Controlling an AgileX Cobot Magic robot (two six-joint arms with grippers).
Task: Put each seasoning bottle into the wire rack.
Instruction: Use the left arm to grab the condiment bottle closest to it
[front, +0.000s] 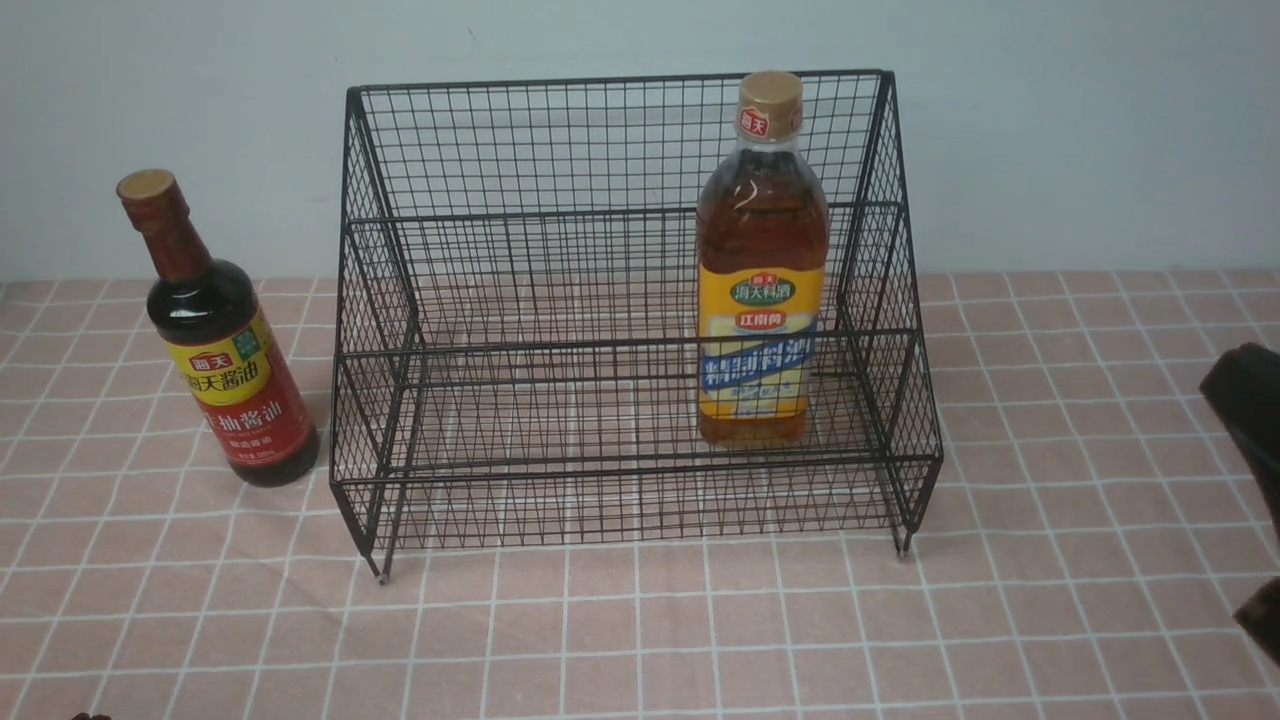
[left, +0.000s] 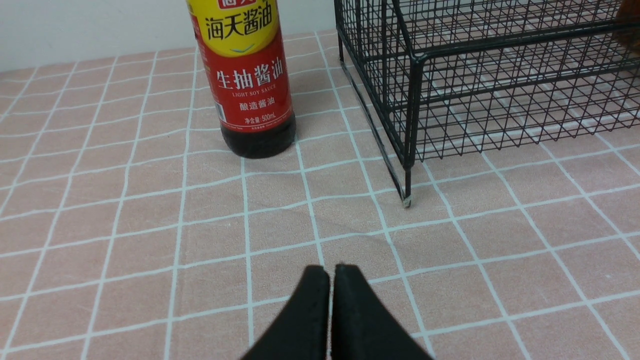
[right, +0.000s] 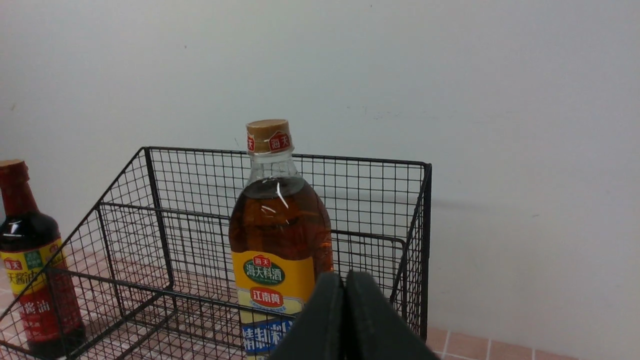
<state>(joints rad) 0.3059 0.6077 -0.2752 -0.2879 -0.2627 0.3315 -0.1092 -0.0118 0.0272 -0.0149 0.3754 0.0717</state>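
Half done: amber bottle (front: 762, 270) stands upright on the lower step of the wire rack (front: 620, 80), right side; soy-sauce bottle (front: 222, 350) waits on the tablecloth (front: 640, 640) just left of it; left gripper (left: 331, 280) and right gripper (right: 345, 285) are closed, empty.

We judge this a staged test bench with kitchen props: checked tablecloth (front: 700, 640), bare wall (front: 1050, 130), wire rack (front: 560, 500), soy-sauce bottle (front: 235, 390), amber bottle (front: 760, 330).

Soy-sauce bottle (left: 250, 100) label: "海天酱油", "LIGHT SOY SAUCE", "500mL"; amber bottle (right: 280, 225): "海天料酒".
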